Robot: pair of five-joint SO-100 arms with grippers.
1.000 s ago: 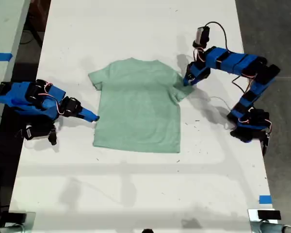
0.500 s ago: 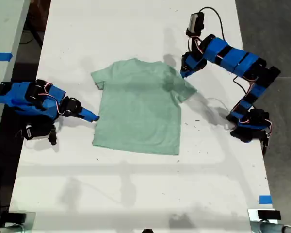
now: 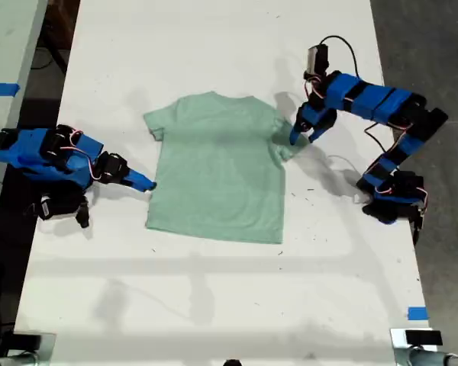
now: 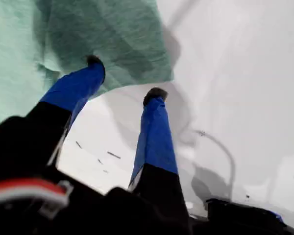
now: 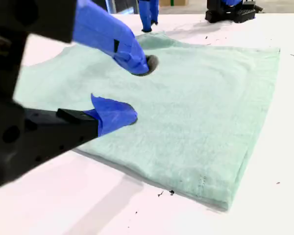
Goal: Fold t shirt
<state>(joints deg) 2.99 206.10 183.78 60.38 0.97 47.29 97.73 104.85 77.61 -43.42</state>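
The t shirt (image 3: 217, 163) is spread flat on the white table (image 3: 214, 297), near the middle in the exterior view, with the neck on the far side and the bottom hem on the near side. No fold can be seen in it yet, so the folding looks not yet begun. My first gripper (image 3: 300, 134) is at the sleeve (image 3: 284, 141) on the exterior view's right. Its jaws are held apart. In the first wrist view one fingertip (image 4: 94, 62) is seen over the cloth and the other fingertip (image 4: 155, 93) is over the bare table just past the sleeve edge, so the edge lies between them. Nothing is pinched yet. My second gripper (image 3: 143, 183) is at the shirt's side edge on the exterior view's left, low by the table. Its jaws are apart too, and no cloth is held in them. The shirt looks soft, thin and very light. It will likely bend and droop when lifted, and it may slide on the smooth table if it is pushed. A good place to be grabbed is probably the sleeve edge or the corners. If only the top layer is pinched, the shirt may bunch up, so both layers should be caught together.
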